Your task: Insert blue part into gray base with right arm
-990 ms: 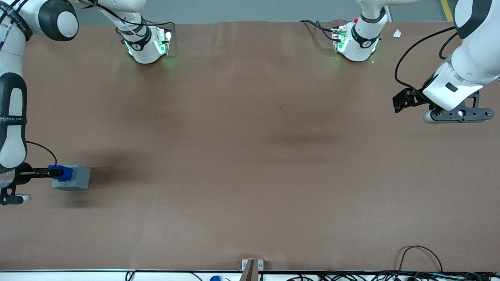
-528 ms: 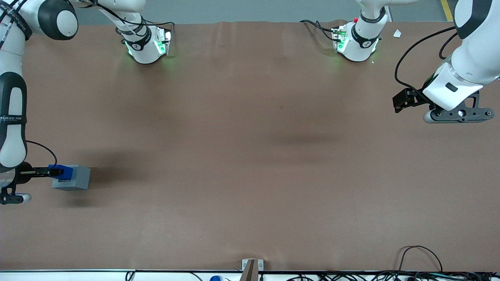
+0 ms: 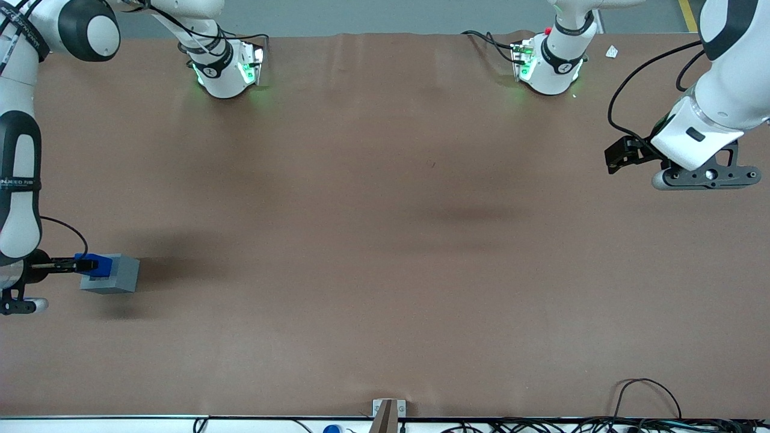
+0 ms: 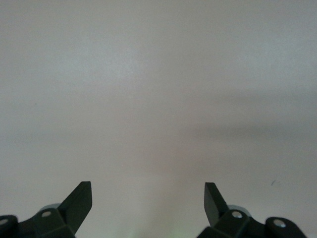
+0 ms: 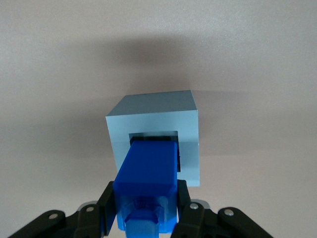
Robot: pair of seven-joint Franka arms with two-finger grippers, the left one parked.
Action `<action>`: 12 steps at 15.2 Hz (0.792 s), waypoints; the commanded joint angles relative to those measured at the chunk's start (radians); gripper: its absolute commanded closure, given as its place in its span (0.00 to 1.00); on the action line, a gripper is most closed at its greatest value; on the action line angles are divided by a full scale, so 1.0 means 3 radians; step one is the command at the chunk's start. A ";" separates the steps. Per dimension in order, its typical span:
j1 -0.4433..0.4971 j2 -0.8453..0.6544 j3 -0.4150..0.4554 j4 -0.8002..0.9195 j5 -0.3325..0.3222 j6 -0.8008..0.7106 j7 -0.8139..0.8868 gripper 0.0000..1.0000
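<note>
gripper [image 5: 146,210] clamping blue part [image 5: 147,178] between its fingers, blue part's leading end sitting in gray base [image 5: 153,121] recess, base hanging above brown table [image 3: 385,252] at working arm's end

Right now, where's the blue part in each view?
Front view: blue part sits at the gray base, at the working arm's end of the table, held by the tool.
Right wrist view: blue part entering the base's recess, tool shut on it.
Left wrist view: not in it.
Shared landmark: gray base.
</note>
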 commanded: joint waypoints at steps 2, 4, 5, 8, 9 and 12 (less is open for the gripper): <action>-0.0007 -0.0015 0.0046 -0.0153 -0.0041 0.0062 0.0046 0.98; -0.0007 -0.0005 0.0046 -0.0137 -0.0041 0.0067 0.0046 0.98; -0.0007 0.0000 0.0046 -0.0132 -0.0041 0.0072 0.0046 0.98; -0.0007 0.0020 0.0046 -0.0051 -0.0041 0.0073 0.0046 0.99; -0.0012 0.0036 0.0046 -0.0015 -0.0041 0.0073 0.0046 0.99; -0.0007 0.0061 0.0041 0.0082 -0.0041 0.0067 0.0041 0.99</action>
